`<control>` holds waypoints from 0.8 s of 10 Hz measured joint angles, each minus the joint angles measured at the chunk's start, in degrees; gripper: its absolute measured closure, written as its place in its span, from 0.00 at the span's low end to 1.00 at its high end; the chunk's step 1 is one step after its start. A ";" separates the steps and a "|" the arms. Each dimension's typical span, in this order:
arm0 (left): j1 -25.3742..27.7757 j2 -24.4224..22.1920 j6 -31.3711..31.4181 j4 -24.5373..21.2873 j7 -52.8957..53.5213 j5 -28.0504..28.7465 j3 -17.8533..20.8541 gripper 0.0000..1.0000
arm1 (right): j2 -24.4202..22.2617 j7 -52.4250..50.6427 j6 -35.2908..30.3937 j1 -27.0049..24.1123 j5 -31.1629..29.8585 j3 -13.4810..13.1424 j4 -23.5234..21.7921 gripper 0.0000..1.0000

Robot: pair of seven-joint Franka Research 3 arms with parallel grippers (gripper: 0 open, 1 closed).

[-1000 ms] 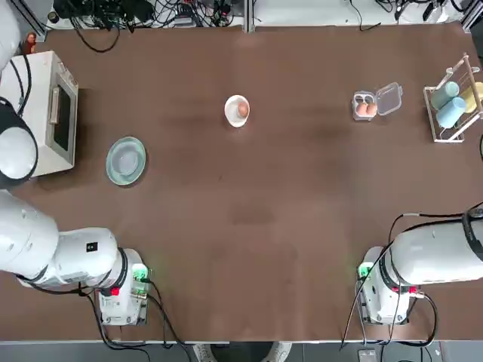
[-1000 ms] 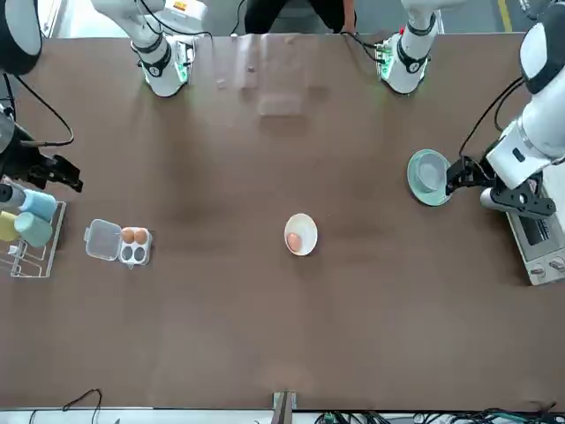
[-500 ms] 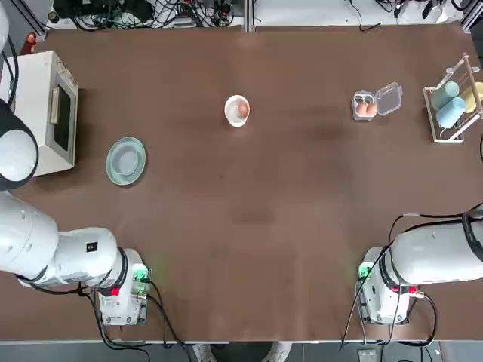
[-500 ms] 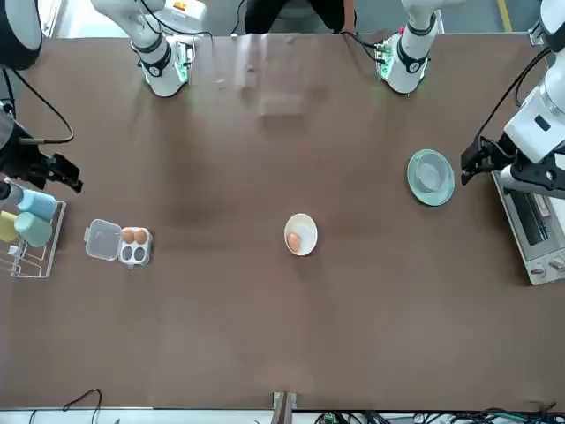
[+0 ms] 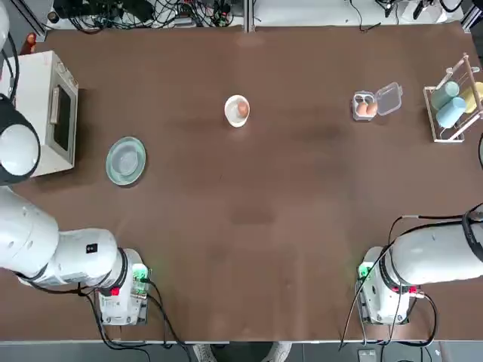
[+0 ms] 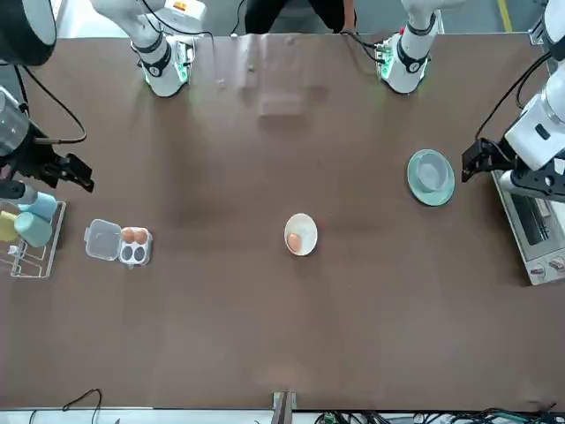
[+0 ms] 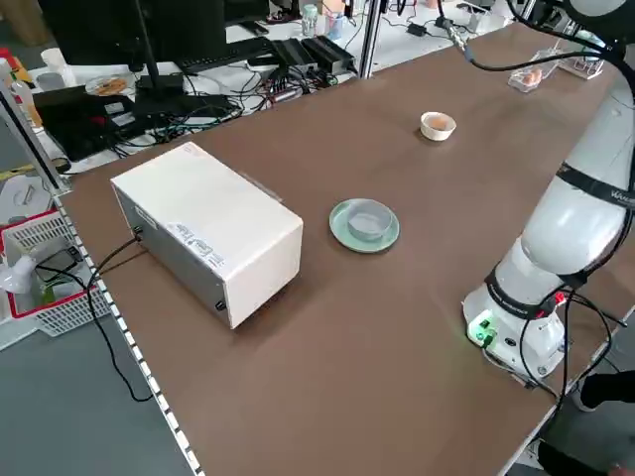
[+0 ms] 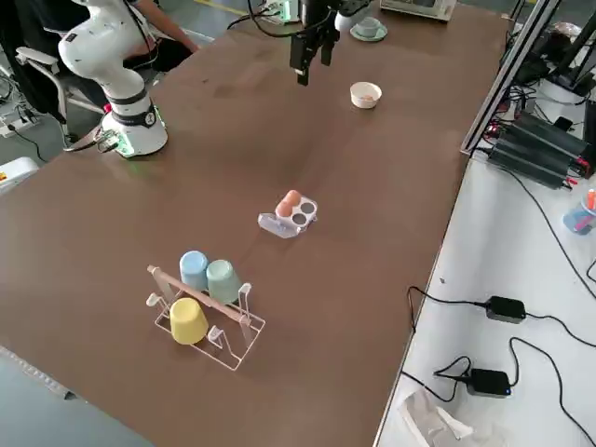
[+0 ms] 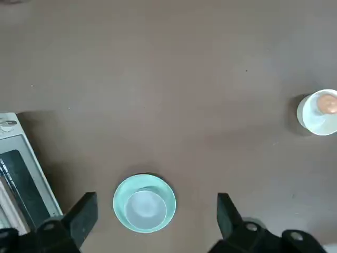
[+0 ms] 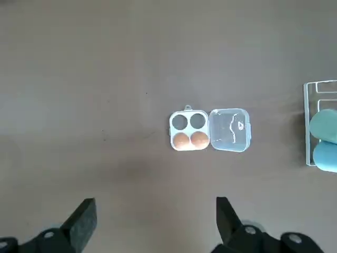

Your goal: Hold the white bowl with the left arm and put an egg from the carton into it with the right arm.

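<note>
Left claw [image 9: 157, 211] wide, empty; right claw [image 10: 157, 213] likewise | white bowl [image 5: 237, 111] already holds egg [image 5: 243, 110] | risk: second egg knocks it, if lowered carelessly
</note>
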 joint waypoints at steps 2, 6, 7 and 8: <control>-4.57 0.51 -0.30 0.73 -0.02 0.01 4.23 0.00 | -0.30 0.43 0.16 0.08 0.00 -0.13 0.00 0.00; -5.79 2.34 -0.34 0.90 -0.25 0.01 5.57 0.00 | -0.33 0.57 0.55 0.07 0.00 -0.35 -0.01 0.00; -5.77 2.73 -0.34 0.99 -0.25 0.01 5.62 0.00 | -0.33 0.57 0.55 0.07 0.00 -0.35 -0.01 0.00; -5.77 2.93 -0.34 1.02 -0.26 0.01 5.62 0.00 | -0.33 0.57 0.55 0.07 0.00 -0.35 -0.01 0.00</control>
